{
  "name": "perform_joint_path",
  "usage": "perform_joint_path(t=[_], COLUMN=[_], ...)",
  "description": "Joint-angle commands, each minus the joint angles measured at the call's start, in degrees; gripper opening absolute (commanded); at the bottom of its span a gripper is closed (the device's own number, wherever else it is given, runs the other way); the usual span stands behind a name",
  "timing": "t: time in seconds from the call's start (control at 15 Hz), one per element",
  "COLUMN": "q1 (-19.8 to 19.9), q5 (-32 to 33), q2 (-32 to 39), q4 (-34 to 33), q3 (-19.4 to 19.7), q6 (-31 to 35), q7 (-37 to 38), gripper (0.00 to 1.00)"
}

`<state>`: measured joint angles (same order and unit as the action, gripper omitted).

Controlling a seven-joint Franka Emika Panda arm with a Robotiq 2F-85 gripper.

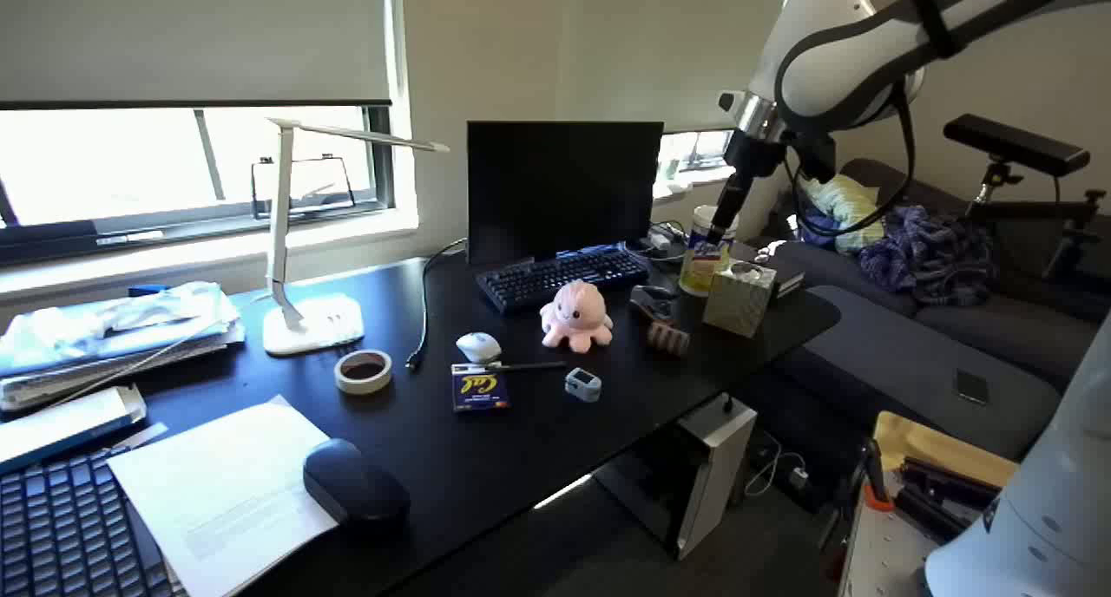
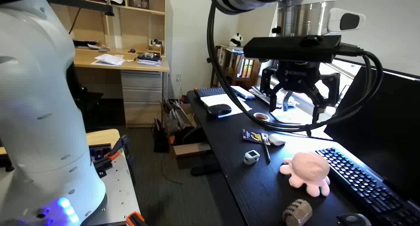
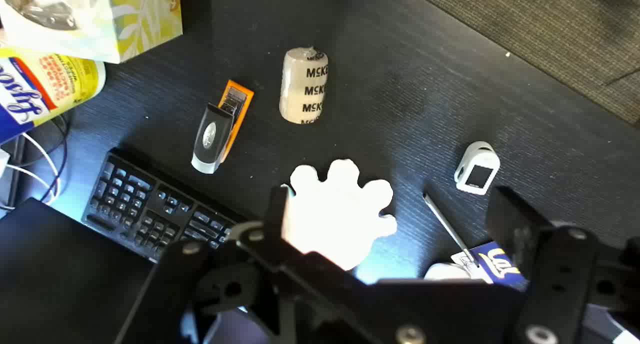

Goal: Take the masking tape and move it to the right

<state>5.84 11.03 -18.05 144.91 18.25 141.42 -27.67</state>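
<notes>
The hand stands wide, holding nothing, above the desk; I judge this leaves room to straddle the masking tape or pinch its wall. Tape lies flat just beside the lamp base, well apart from the hand; so laid, it should not roll. Tan, matte-looking hollow ring. Octopus toy: pink, plush, rounded; I expect it yields if brushed.

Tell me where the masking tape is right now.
In an exterior view, the masking tape lies left of centre on the black desk, just below and right of the lamp base.
</notes>
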Motion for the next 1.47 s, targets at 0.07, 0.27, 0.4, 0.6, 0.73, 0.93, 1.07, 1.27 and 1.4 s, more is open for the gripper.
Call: perform_joint_path(t=[0.07, 0.27, 0.4, 0.6, 0.73, 0.93, 1.07, 1.27, 1.4], q1=[1.1, -1.5, -3.4, -4.8, -5.5, -8.1, -9.4, -10.0, -10.7], q5=[0.0, -4.7, -7.9, -8.2, -6.2, -1.8, 0.1, -4.8, -3.1], q2=[0.5, 3.1, 7.1, 14.9, 20.5, 29.7, 35.6, 42.9, 40.1], q4=[-0.5, -3.9, -8.7, -17.1, -23.2, -33.7, -40.5, -50.7, -45.8], q3=[-1.6, -3.0, -6.0, -11.3, -14.4, -16.2, -16.8, -17.9, -17.2], q6=[0.0, -1.7, -3.7, -6.5, -8.1, -9.6, -11.0, -14.8, -11.9], q7=[0.3, 1.8, 6.5, 17.0, 24.7, 36.5, 42.2, 39.6, 40.8], gripper=[1.0, 1.0, 1.0, 1.0, 1.0, 1.0, 1.0, 1.0, 1.0])
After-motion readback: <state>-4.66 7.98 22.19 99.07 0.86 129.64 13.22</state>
